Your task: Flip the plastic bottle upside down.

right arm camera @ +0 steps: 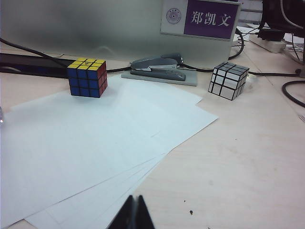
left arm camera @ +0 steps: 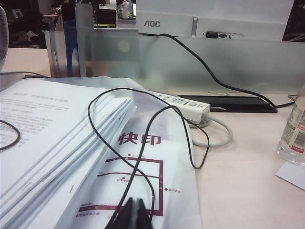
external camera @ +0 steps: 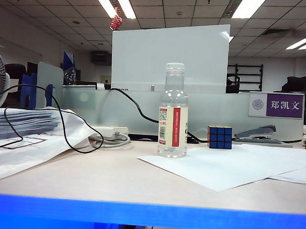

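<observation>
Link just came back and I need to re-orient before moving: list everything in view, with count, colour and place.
plastic bottle: one, clear with red and white label, upright at table centre, cap on top.
Rubik's cube: one, blue face showing, right of the bottle.
mirror cube: one, silver, far right.
stapler: one, grey, behind the white sheets.
white sheets: several, fanned, right half.
paper stack: one, white, left side.
power strip: one, white, beside the stack.
black cable: one, looped over the stack.
left gripper: shut, over the stack.
right gripper: shut, over the sheets.
</observation>
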You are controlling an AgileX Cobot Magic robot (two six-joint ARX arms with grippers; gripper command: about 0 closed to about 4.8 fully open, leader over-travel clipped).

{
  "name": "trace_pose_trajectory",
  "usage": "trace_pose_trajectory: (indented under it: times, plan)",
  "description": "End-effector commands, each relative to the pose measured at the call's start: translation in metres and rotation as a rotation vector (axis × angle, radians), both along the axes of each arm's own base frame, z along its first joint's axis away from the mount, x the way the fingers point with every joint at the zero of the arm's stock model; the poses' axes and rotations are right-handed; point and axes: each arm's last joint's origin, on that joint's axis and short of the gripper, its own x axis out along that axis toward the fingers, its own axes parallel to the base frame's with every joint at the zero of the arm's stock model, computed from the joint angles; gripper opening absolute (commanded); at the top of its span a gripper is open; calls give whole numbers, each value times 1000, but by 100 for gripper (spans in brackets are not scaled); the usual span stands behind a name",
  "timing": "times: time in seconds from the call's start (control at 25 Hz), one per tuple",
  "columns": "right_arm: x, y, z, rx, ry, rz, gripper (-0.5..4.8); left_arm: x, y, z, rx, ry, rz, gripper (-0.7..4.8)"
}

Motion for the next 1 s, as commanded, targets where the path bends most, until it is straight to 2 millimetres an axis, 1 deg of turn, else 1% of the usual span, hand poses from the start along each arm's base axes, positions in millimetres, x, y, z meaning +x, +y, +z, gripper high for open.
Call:
trace_pose_trajectory:
  times: [0.04,0.36,0.44,0.52,0.6,0.68,0.72,0.8,0.88,1.0]
  plan:
    - [0,0,-1,1,-13,-1,-6,0,0,3,0,-28,-3,-5]
    - [0,1,0,60,-15,26,-6,0,0,3,-2,-27,-3,-5]
    - [1,2,1,118,-30,51,-6,0,0,3,-20,-25,-7,-5]
    - [1,4,5,256,-60,116,-5,0,-1,4,-69,-25,-26,-5]
    - [0,7,13,380,-114,232,-5,-1,-2,6,-146,-30,-82,-5]
    - [-2,10,24,391,-211,340,-6,-2,-4,10,-205,-55,-172,-6]
    - [-4,11,31,394,-278,393,-6,-3,-6,13,-212,-73,-222,-6]
    - [-6,12,41,400,-376,447,-5,-5,-8,18,-199,-120,-318,-6]
    - [-6,14,45,401,-398,471,-5,-6,-9,20,-191,-143,-348,-6]
    - [1,19,44,406,-368,502,2,-6,-9,20,-189,-135,-360,-6]
